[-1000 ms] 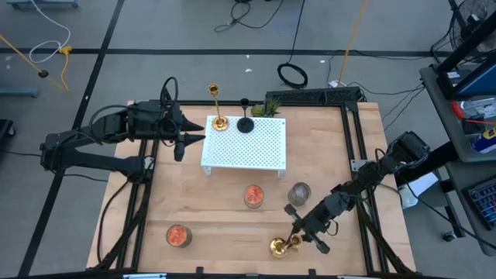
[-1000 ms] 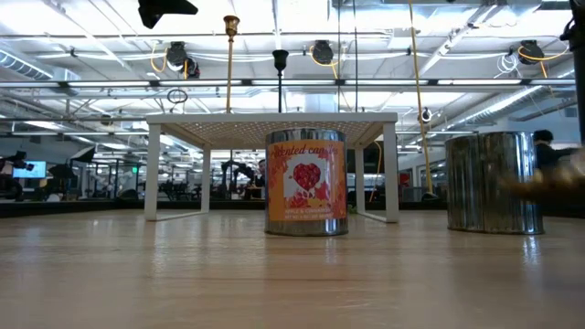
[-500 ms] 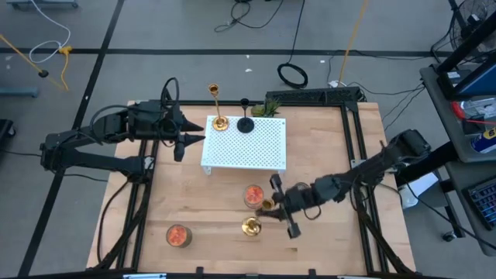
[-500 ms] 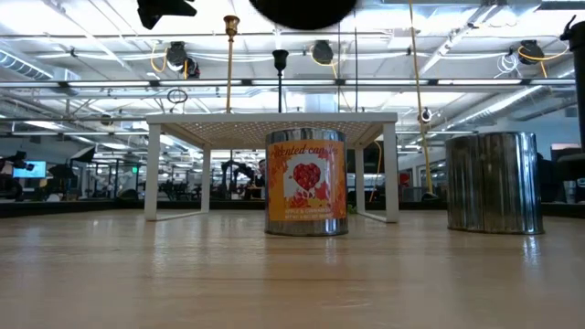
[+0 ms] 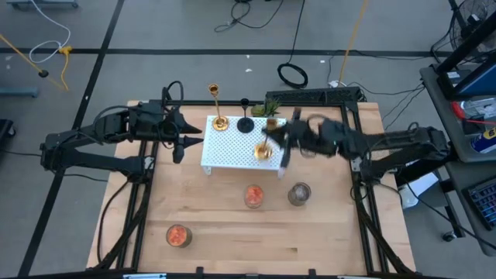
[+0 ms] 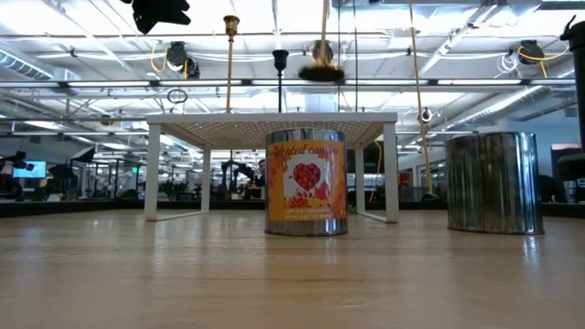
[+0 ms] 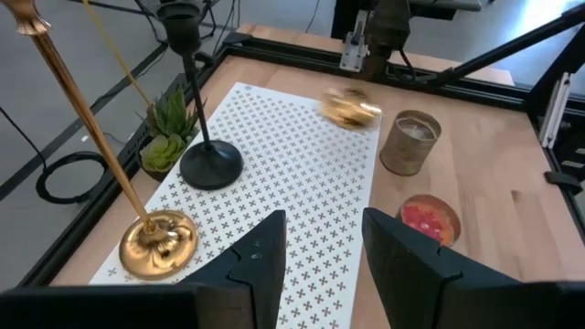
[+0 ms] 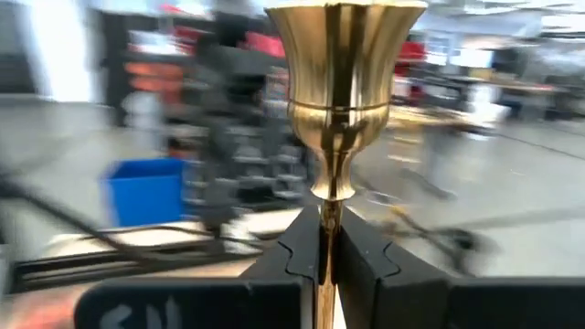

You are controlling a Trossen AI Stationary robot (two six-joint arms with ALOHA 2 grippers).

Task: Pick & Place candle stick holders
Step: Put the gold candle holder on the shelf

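A gold candlestick (image 5: pixel 219 121) and a shorter black one (image 5: pixel 245 124) stand by their round bases on the far edge of a white perforated shelf (image 5: pixel 232 151). My right gripper (image 5: pixel 280 140) is shut on a second gold candlestick (image 5: pixel 263 150) over the shelf's right part. Its base (image 6: pixel 322 71) hangs above the shelf top. My left gripper (image 7: pixel 320 245) (image 5: pixel 183 137) is open and empty, just left of the shelf. My right gripper pinches the gold candlestick's thin stem (image 8: pixel 327 212) between its two fingers, just below the cup top (image 8: pixel 343 55). The fingers come about level from the table's right side and lie across the stem. The candlestick is upright, its base clear of the shelf.
Two orange candles (image 5: pixel 253 196) (image 5: pixel 179 235) and a silver tin (image 5: pixel 299 194) stand on the wooden table nearer than the shelf. A small green plant (image 5: pixel 267 110) sits behind the shelf's far right corner.
My right gripper has lifted the gold candlestick from the table near its near edge and carried it up and toward the far edge, over the candles, to above the shelf's right part. The candlestick now stands upright in the hold.
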